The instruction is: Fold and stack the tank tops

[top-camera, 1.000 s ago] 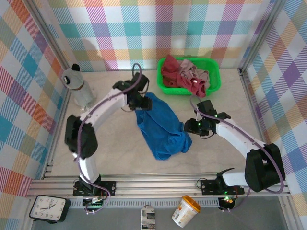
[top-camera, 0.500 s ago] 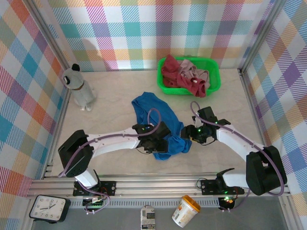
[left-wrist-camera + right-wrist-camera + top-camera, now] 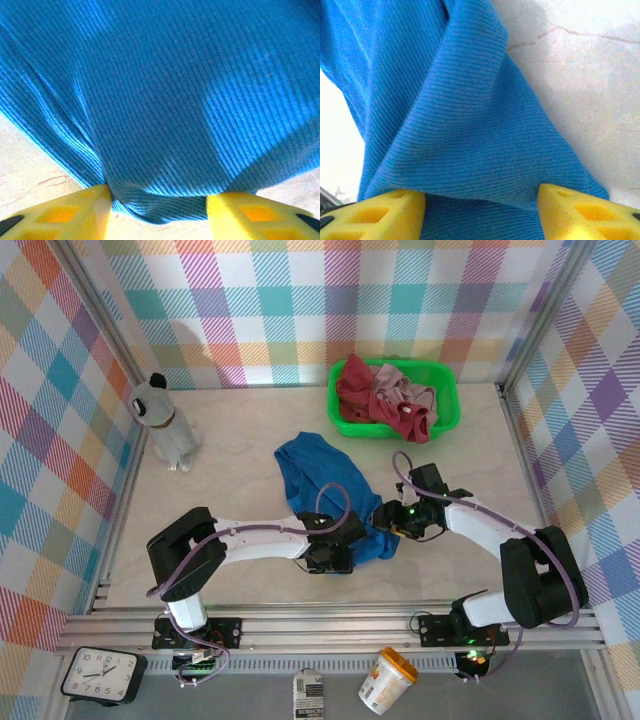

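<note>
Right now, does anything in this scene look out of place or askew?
The blue tank top lies rumpled and skewed on the table, not flat. The dark red tank top spills over the green basket's front rim. Nothing looks damaged.

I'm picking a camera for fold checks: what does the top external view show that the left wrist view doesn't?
Top external: the green basket holding the dark red tank top and pink tank top, a plush toy, the right gripper. Left wrist: the blue tank top in ribbed close-up, bunched between its yellow fingers. Both: that top on the pale table.
</note>
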Controlling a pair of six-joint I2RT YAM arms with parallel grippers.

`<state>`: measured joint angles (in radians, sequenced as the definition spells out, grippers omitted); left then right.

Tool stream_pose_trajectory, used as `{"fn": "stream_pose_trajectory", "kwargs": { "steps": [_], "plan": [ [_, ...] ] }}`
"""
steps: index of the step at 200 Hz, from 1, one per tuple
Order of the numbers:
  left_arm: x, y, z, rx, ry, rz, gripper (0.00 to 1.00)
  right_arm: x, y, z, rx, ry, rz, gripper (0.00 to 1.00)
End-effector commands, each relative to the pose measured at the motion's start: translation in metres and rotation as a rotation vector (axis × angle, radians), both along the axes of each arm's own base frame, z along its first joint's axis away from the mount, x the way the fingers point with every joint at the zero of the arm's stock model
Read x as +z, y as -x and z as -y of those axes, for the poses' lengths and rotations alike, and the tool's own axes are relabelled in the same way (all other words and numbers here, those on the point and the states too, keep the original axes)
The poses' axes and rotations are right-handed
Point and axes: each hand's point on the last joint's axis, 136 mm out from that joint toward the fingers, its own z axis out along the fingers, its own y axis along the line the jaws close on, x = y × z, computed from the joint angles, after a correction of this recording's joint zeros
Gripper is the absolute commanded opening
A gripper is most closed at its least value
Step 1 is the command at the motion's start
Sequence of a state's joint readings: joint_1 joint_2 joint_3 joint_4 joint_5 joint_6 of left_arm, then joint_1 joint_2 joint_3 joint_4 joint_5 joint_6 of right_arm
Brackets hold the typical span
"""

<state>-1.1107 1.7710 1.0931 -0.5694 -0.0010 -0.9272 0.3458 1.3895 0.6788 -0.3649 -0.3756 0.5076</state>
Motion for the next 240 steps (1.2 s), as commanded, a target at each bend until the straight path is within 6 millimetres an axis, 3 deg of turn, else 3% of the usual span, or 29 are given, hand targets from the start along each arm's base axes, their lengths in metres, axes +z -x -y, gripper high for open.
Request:
{"fn": "stream_pose_trajectory", "kwargs": {
  "steps": [1,30,62,82,106,134,160,180,195,219,240],
  "plan": [
    [-0.006,0.002,-0.001,-0.011,-0.036,-0.003,0.45,-0.001,0.004,0.001,0.017,-0.013,0.008,0.59],
    [-0.010,0.001,-0.013,-0.022,-0.104,0.005,0.22,-0.003,0.002,0.004,0.024,0.002,0.009,0.54],
    [0.035,-0.012,0.001,-0.063,-0.069,0.073,0.00,0.003,-0.003,-0.001,0.035,-0.024,0.038,0.38],
    [0.068,-0.018,0.008,-0.091,-0.035,0.112,0.00,0.002,-0.004,-0.005,0.037,-0.047,0.020,0.18],
    [0.111,-0.028,0.010,-0.109,0.008,0.158,0.00,0.003,-0.004,-0.007,0.039,-0.054,0.006,0.02],
    [0.161,-0.043,0.009,-0.112,0.082,0.217,0.00,0.023,-0.005,0.008,0.011,0.006,0.055,0.00],
    [0.188,-0.056,-0.006,-0.088,0.113,0.246,0.00,0.059,0.004,0.031,-0.011,0.089,0.130,0.00],
    [0.187,-0.067,-0.036,-0.033,0.095,0.245,0.00,0.087,0.015,0.040,-0.003,0.120,0.165,0.00],
    [0.176,-0.073,-0.056,0.014,0.106,0.214,0.00,0.098,0.025,0.035,0.011,0.077,0.142,0.00],
    [0.146,-0.085,-0.082,0.096,0.133,0.163,0.00,0.086,0.037,0.012,0.077,0.035,0.069,0.00],
    [0.119,-0.100,-0.101,0.127,0.084,0.143,0.00,0.078,0.033,-0.013,0.137,0.016,0.047,0.00]
  ]
}}
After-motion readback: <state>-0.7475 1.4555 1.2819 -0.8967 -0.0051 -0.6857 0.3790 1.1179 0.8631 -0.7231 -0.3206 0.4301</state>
